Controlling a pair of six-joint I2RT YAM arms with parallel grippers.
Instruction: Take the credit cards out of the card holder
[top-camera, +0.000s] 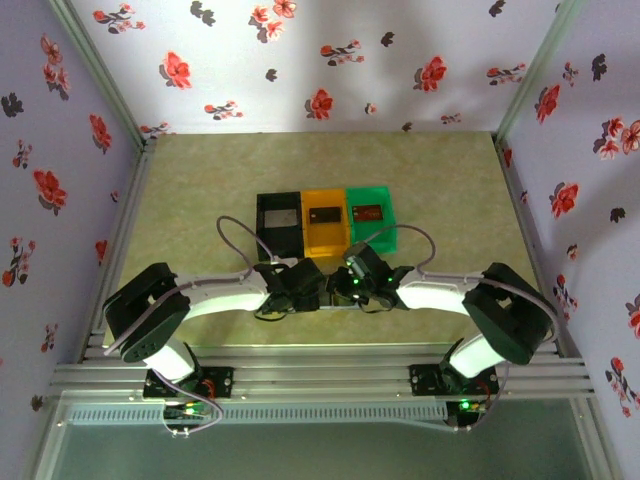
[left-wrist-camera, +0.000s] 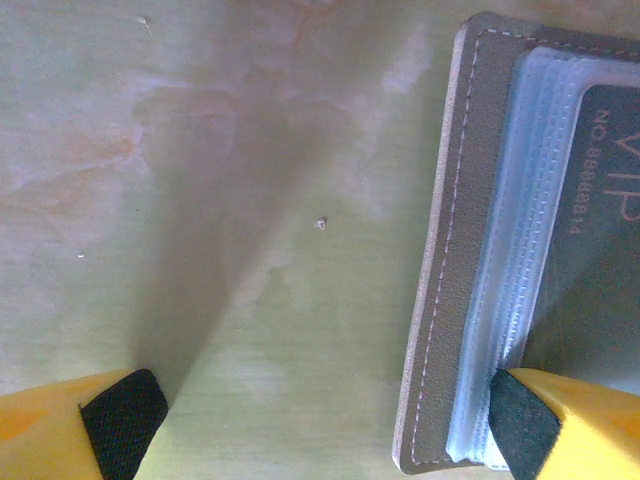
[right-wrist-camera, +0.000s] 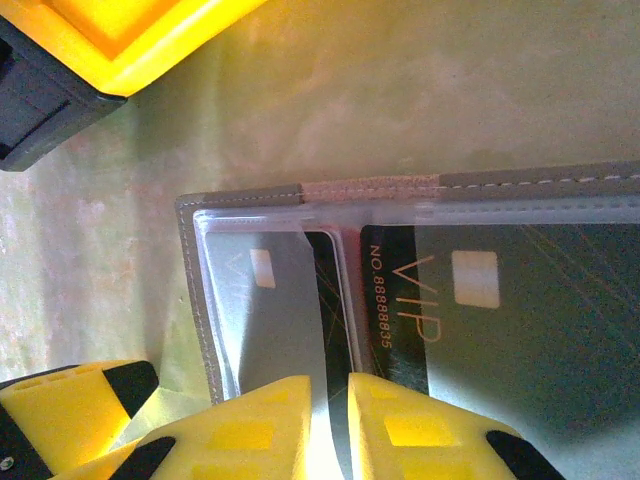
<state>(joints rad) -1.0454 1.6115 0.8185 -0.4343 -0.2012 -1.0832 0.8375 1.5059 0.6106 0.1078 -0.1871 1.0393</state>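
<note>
The card holder lies open on the table. It runs from the middle to the right edge of the right wrist view, and its clear sleeves are not yet empty. A grey card sits in the left sleeve, and a dark card marked VIP sits just to its right. In the left wrist view the holder runs down the right side, with VIP lettering showing through the plastic there too.

The right gripper is at the bottom centre of its view, over the seam between those two cards. Its jaws stand close together with only a thin slit between them, and I cannot tell whether they pinch anything. The left gripper is spread wide, with one pad on bare table at lower left and the other on the holder's sleeve edge at lower right. It looks to be pinning the holder down.

From above, a dark, nearly black card lies in the orange bin and a reddish-brown card lies in the green bin. I cannot make out what is in the black bin.

I would judge the job partly done, with at least two cards out and at least two left to pull.
</note>
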